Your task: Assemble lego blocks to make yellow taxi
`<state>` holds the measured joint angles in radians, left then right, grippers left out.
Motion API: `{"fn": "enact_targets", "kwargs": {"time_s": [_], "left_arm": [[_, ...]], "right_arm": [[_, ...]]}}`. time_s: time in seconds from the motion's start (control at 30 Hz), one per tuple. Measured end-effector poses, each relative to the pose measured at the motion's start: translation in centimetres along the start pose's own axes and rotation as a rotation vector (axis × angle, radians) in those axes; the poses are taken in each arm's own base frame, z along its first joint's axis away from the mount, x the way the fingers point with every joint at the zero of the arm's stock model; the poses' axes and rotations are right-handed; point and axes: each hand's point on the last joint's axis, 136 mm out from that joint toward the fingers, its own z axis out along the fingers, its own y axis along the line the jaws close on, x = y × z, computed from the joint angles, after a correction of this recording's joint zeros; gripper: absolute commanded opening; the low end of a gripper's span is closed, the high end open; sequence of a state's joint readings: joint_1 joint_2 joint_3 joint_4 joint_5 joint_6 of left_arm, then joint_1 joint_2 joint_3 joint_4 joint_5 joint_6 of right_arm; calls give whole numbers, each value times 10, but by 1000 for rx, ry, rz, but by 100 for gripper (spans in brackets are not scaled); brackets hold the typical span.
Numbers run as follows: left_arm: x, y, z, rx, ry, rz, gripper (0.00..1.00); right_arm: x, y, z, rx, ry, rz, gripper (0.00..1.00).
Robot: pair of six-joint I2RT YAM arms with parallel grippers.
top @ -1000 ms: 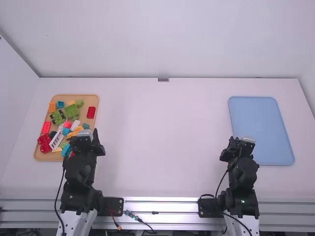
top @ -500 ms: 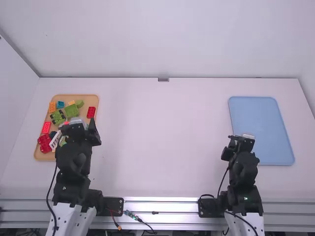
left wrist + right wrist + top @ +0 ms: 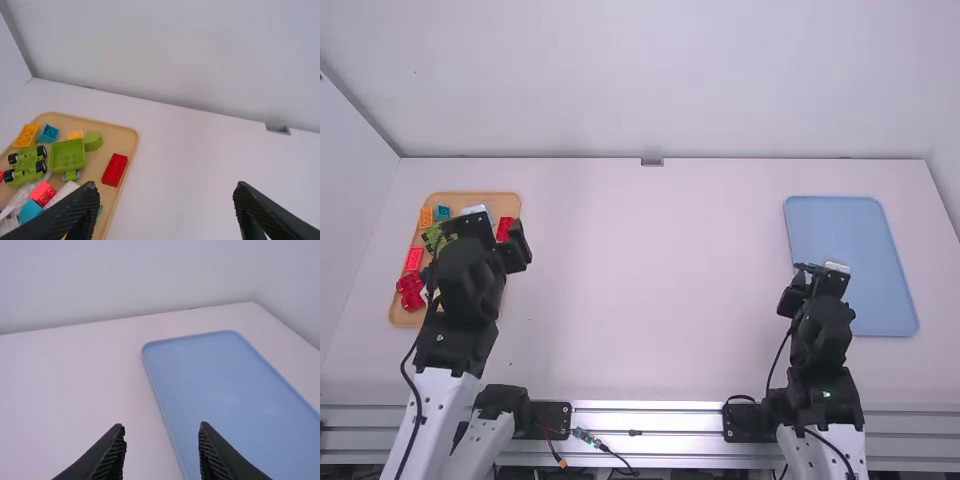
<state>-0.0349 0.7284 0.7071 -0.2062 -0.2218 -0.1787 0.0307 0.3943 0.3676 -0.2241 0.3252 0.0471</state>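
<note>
"So, where do the toy blocks lie in the high view?"

"Toward the left edge of the frame, on a tan tray [image 3: 402,318]. An orange block [image 3: 425,217] and a blue block [image 3: 442,213] sit near its upper left corner, and a red brick [image 3: 504,229] lies near its right side. The left wrist view shows a green wheeled base [image 3: 25,165] just beside a hollow green block [image 3: 67,155]"

"And the left gripper [image 3: 494,228]?"

"It overlaps the upper part of the tan tray in the high view, in the left of the frame. It is released, its two black fingers spread wide apart"

"What about the right gripper [image 3: 819,271]?"

"Also released, with a gap between its fingers. It is at the right of the frame, overlapping the lower left part of a flat blue tray [image 3: 850,235]. Both trays rest on the white table [image 3: 650,280]"
</note>
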Motion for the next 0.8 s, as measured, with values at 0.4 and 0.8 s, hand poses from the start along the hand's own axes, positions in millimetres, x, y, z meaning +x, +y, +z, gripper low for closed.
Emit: {"fn": "enact_targets", "kwargs": {"time_s": [0.4,0.8], "left_arm": [[8,-8,32,-4,94,11,93],[40,0,57,-79,206,-32,99]], "right_arm": [[-42,3,3,-2,-39,46,55],[-91,10,17,-2,-27,64,77]]}}
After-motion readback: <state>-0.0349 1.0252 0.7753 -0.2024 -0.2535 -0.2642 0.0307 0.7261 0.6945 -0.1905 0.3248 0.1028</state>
